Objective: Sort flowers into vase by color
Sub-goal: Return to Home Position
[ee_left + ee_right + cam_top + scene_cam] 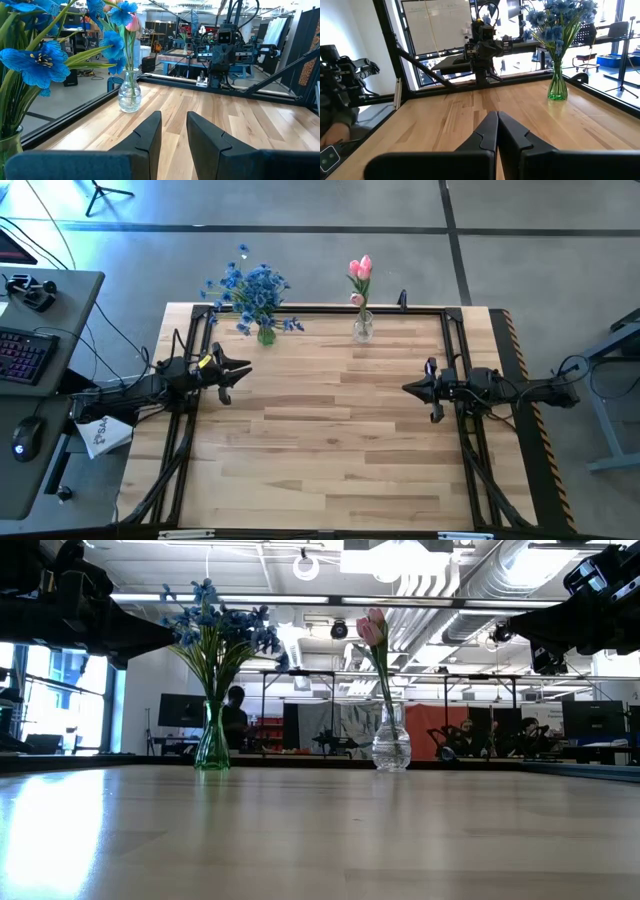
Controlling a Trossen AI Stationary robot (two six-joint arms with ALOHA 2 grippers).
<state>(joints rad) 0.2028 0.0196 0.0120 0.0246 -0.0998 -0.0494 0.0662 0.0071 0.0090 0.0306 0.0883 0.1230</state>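
The blue flowers [258, 288] stand as one bunch of many small blossoms in a green vase [266, 334]. The vase stands at the far edge of the table [330, 450], left of the middle. The pink tulips [360, 272] stand in a transparent vase [363, 330] at the same edge, near the first vase but apart from it. The high view shows at least two pink buds; the exact number cannot be told. That makes two vases, each upright and each holding one colour, with no flower lying on the table.

The two arms hang over the table's left and right sides, facing each other and well apart from both vases. The left gripper [173, 116] has its fingers parted by a narrow gap and holds nothing. The right gripper [496, 114] has its fingers pressed together, also with nothing between them.

A person [235, 715] stands in the room beyond the table.
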